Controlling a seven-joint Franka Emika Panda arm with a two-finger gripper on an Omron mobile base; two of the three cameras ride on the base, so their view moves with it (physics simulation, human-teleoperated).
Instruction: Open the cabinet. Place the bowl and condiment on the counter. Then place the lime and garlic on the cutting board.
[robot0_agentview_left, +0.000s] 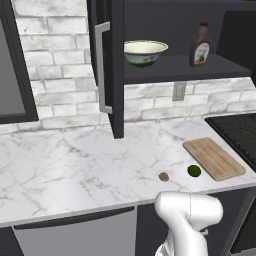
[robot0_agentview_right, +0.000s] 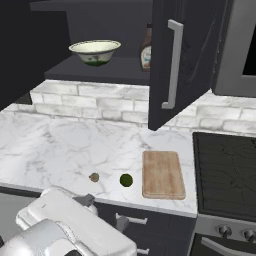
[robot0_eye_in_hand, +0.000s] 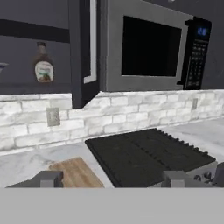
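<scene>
The black cabinet (robot0_agentview_left: 112, 65) (robot0_agentview_right: 175, 60) (robot0_eye_in_hand: 83, 52) stands with its doors swung open. On its dark shelf sit the cream bowl (robot0_agentview_left: 145, 52) (robot0_agentview_right: 95, 52) with a green band and, to its right, the brown condiment bottle (robot0_agentview_left: 200, 46) (robot0_agentview_right: 146, 52) (robot0_eye_in_hand: 43, 65). On the marble counter (robot0_agentview_left: 75, 170) (robot0_agentview_right: 60, 150) the lime (robot0_agentview_left: 194, 171) (robot0_agentview_right: 126, 180) and the smaller garlic (robot0_agentview_left: 163, 176) (robot0_agentview_right: 93, 177) lie just left of the wooden cutting board (robot0_agentview_left: 214, 157) (robot0_agentview_right: 162, 174) (robot0_eye_in_hand: 76, 173). My gripper (robot0_eye_in_hand: 111, 181) is open and empty, low in front of the counter, facing the board and stove.
A black stove top (robot0_agentview_left: 240, 132) (robot0_agentview_right: 225, 175) (robot0_eye_in_hand: 144, 155) adjoins the board on the right, with a microwave (robot0_eye_in_hand: 153, 48) (robot0_agentview_right: 240, 50) above it. A dark-framed window (robot0_agentview_left: 12, 65) is at far left. A wall outlet (robot0_agentview_left: 179, 91) (robot0_eye_in_hand: 53, 117) sits under the shelf.
</scene>
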